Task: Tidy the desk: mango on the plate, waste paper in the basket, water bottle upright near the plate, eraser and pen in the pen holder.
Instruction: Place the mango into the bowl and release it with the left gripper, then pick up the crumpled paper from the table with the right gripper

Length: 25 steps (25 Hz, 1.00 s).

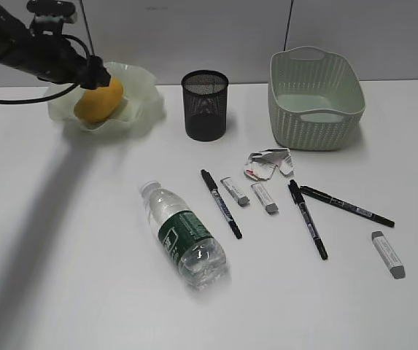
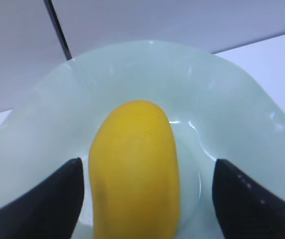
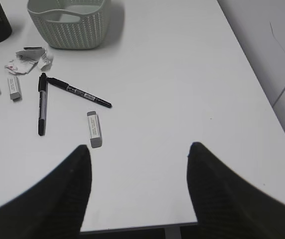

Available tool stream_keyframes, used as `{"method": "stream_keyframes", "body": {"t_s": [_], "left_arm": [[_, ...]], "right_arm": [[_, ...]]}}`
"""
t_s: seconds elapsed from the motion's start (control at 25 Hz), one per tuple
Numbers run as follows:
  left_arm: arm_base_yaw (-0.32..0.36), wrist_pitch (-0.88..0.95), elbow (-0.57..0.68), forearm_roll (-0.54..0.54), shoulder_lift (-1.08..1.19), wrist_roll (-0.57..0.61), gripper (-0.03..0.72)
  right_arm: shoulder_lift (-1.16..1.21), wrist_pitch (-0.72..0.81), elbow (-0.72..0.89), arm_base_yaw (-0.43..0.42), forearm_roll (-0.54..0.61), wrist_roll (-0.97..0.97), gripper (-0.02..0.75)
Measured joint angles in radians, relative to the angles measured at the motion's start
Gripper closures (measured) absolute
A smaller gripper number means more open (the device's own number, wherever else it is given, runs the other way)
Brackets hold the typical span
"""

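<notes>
Mango (image 2: 135, 169): lying in the plate (image 1: 141, 91) at the bench's (image 1: 63, 277) far left. Left gripper (image 2: 144, 199): fingers (image 2: 47, 199) spread wide either side of the mango, gaps showing, not gripping.

Right gripper (image 3: 137, 184): fingers (image 3: 47, 194) apart over bare bench, holding nothing.

Water bottle (image 1: 183, 235): on its side, mid-bench.

Waste paper (image 1: 267, 164): in front of the basket (image 1: 315, 98).

Pen holder (image 1: 205, 104): upright between plate and basket.

Three pens, three erasers: loose on the bench.
</notes>
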Motion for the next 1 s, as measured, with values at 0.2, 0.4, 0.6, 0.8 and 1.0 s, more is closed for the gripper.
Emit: {"method": "stream_keyframes", "body": {"t_s": [0.2,0.4,0.6,0.8,1.0], "left_arm": [[0.0,0.02,0.0,-0.014,-0.011,-0.001,0.077],[0.0,0.078,0.0,0.003,-0.065,-0.001,0.083],[0.0,0.161,0.0,0.016,-0.136,-0.044,0.109],[0.0,0.291,-0.001,0.176,-0.213,-0.209,0.147],[0.0,0.526,-0.001,0.473,-0.276,-0.4,0.155]], "right_arm": [[0.0,0.0,0.0,0.0,0.0,0.0,0.249],[0.0,0.0,0.0,0.0,0.0,0.0,0.249],[0.0,0.0,0.0,0.0,0.0,0.0,0.249],[0.0,0.0,0.0,0.0,0.0,0.0,0.249],[0.0,0.0,0.0,0.0,0.0,0.0,0.249]]}}
